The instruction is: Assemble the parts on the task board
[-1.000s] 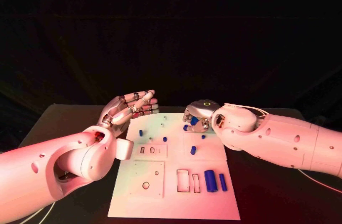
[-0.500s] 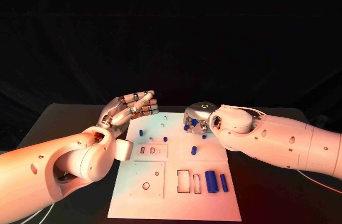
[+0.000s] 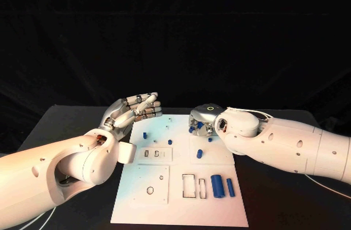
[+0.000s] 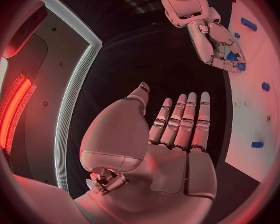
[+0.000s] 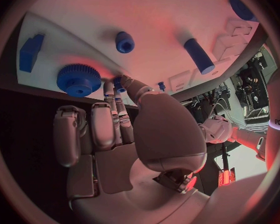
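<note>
On task board (image 3: 183, 189), blue parts (image 3: 216, 185), right robot hand (image 3: 203, 119) over far edge

Left hand (image 3: 134, 111) raised, fingers straight, empty; right hand (image 3: 203, 119) lowered, fingertips pinched.

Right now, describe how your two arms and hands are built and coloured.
Both arms are smooth white shells with small round holes. The left hand and right hand are silver, with segmented metallic fingers. The right hand carries a glowing ring mark; thin cables run at its wrist.
</note>
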You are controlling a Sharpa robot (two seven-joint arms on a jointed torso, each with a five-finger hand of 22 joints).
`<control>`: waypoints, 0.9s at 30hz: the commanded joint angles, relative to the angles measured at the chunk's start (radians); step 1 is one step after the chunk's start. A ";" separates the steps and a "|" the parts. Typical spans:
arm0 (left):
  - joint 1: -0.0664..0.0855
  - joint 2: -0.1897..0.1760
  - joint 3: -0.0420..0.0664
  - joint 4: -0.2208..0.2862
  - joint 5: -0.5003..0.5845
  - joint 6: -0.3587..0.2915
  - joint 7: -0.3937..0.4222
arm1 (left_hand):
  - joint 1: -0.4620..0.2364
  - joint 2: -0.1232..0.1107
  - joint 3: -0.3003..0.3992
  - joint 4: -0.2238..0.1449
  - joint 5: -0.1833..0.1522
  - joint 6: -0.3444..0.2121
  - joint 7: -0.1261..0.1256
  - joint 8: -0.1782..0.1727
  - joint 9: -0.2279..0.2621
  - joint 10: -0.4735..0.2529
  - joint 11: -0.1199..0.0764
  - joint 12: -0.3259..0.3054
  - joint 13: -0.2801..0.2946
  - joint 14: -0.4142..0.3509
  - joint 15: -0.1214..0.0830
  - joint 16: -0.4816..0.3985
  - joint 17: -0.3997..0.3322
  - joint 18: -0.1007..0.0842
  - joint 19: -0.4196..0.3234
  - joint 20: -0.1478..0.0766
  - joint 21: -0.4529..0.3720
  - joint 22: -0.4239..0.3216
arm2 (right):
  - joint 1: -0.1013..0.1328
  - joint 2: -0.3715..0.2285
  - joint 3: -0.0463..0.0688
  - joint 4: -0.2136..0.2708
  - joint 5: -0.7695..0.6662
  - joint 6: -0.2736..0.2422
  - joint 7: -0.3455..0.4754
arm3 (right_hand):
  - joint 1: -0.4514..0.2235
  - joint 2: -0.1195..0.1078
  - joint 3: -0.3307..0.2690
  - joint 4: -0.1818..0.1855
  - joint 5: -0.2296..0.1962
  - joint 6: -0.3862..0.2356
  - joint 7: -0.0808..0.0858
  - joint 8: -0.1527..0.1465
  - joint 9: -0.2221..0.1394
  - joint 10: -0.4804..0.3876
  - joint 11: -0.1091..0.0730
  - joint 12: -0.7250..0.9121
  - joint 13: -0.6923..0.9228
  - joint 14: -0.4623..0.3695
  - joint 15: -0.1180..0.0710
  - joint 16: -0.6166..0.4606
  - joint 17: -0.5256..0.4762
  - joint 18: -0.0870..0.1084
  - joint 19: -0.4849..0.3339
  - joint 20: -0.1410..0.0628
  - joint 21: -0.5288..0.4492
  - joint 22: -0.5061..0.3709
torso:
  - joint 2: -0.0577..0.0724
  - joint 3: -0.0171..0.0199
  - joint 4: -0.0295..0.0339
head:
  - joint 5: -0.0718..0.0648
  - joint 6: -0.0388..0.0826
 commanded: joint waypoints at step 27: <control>0.002 -0.005 0.001 -0.018 0.014 0.012 -0.014 | 0.014 0.012 -0.005 -0.012 0.003 -0.023 0.095 -0.018 -0.003 -0.009 0.007 -0.015 -0.001 -0.010 0.003 -0.015 0.000 0.001 -0.009 0.002 -0.004 -0.005 | -0.001 0.015 0.001 -0.006 0.067 -0.207 -0.006 | 0.003 0.010 -0.001 0.013 0.005 0.074 -0.032 0.041 0.049 0.085 -0.029 0.026 0.027 0.040 -0.029 0.013 -0.001 -0.020 0.031 -0.018 0.036 0.115 | 0.008 -0.0008 0.0054 | 0.002 0.018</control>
